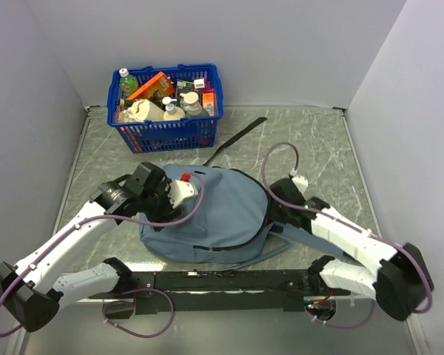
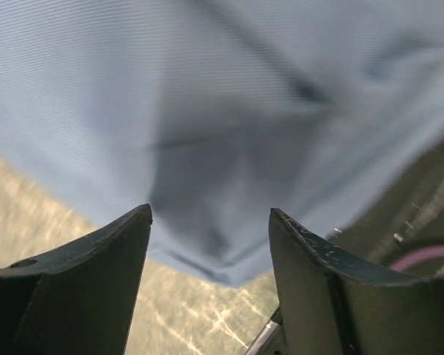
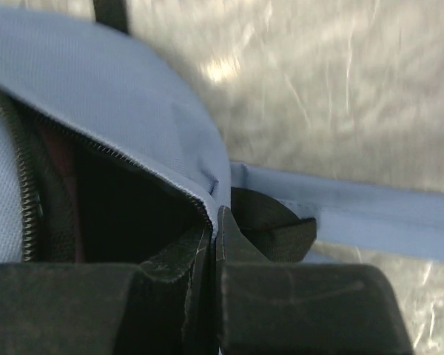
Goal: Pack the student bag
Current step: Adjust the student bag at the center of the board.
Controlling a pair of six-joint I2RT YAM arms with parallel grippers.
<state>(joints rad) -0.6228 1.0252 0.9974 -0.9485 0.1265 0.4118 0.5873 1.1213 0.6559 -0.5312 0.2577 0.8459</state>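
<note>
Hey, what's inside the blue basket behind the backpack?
The blue basket holds a green-labelled bottle, an orange packet, two pump bottles, a cream cloth bundle and a red box. Whatever lies beneath them is covered.

Left arm (image 1: 74, 233): white shells on the long links, black joint housings, black block at the base.
Right arm (image 1: 348, 238): same white shells, black elbow and base housings.
Cables (image 1: 4, 314): thin purple loops, one running along each arm.
Wrist module (image 1: 183, 191): white housing with a small red spot.
Left end effector (image 2: 209, 213): two dark matte wedge-shaped fingers, faint scratches, round recess on one.
Right end effector (image 3: 215, 218): two black blocky fingers, scuffed pale edges.
Base rail (image 1: 222, 279): flat black bar joining both bases.
</note>
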